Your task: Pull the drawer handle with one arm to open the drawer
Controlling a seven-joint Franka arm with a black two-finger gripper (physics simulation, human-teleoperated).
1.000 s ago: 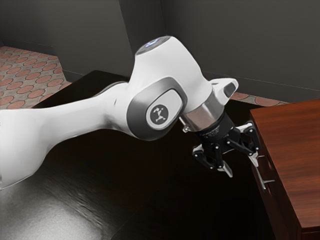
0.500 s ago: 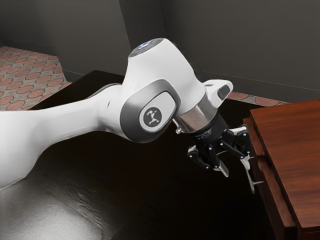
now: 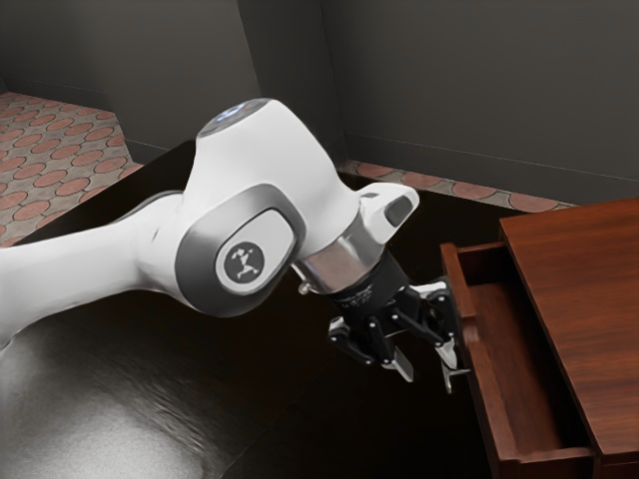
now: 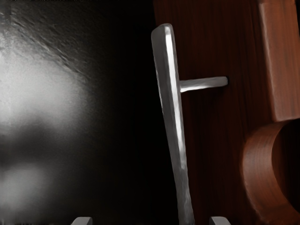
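Drawer [image 3: 474, 349] is sitting pulled partway out of the wooden cabinet [image 3: 584, 299] toward the exterior view's left, its inside lying open to view. The gripper [image 3: 427, 364] is hanging right at the drawer's front, fingers spread wide and clamping nothing. The metal handle [image 4: 171, 117] (a slim bar on a short post) is running between the two fingertips [image 4: 82, 220], nearer the one on the drawer side; whether it is touching that finger I cannot tell. The arm is reaching over the dark table [image 3: 150, 399].
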